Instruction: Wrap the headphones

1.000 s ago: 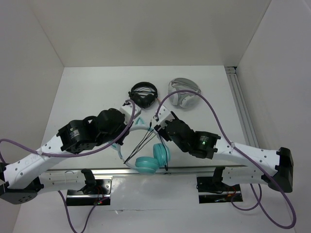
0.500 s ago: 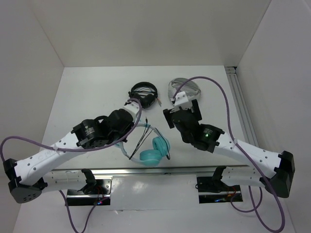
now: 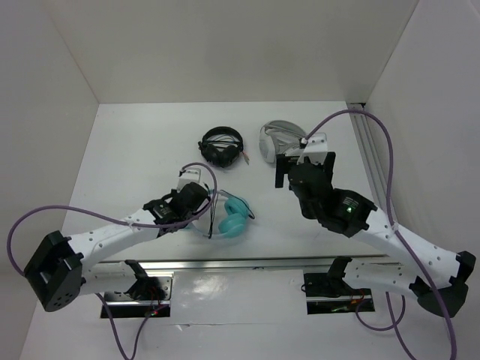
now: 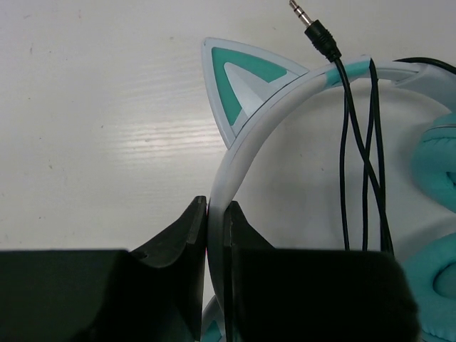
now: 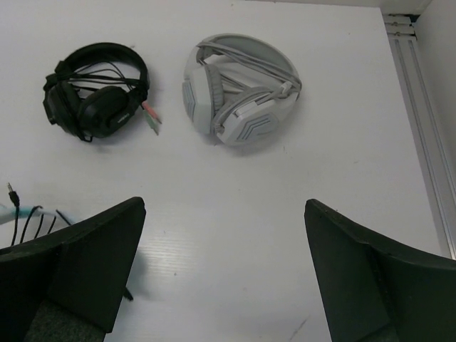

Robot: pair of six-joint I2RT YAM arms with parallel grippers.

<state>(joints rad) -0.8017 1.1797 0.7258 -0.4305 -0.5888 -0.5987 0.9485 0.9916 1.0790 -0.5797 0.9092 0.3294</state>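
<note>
Headphones point(image 3: 234, 222) pinched at headband point(image 4: 285, 96) by left fingers point(image 4: 178, 242), cable point(image 4: 345, 142) draped over, right fingers point(image 5: 92, 249) wide, empty

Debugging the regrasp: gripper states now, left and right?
Left gripper: shut on the headphones.
Right gripper: open, holding nothing.

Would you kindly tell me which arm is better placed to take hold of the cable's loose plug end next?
Probably the right: the right claw is open and empty, while the left claw is shut on the headband of the headphones, steadying them.
</note>
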